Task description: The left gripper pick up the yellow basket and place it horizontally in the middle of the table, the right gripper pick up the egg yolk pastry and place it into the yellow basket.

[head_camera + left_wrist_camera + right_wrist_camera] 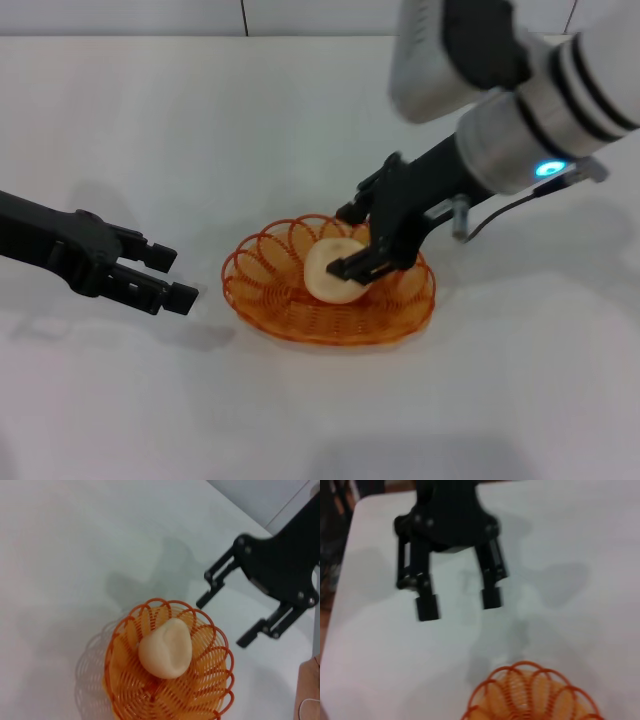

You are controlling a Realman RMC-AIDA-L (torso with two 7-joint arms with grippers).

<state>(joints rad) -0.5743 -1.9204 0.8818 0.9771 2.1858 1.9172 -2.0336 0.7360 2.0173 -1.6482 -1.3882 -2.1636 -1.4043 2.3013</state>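
The yellow basket (268, 268) lies at the middle of the white table (150, 130). The egg yolk pastry (322, 277) rests inside it. My right gripper (346, 241) hangs open just above the basket's right half, next to the pastry and not holding it. My left gripper (168, 277) is open and empty to the left of the basket, apart from it. The left wrist view shows the pastry (166, 649) in the basket (210, 690) and the open right gripper (222, 621) beyond. The right wrist view shows the open left gripper (459, 602) and the basket rim (525, 666).
The table's far edge meets a pale wall (200, 15) at the back. A grey cable (500, 212) hangs from the right wrist behind the basket.
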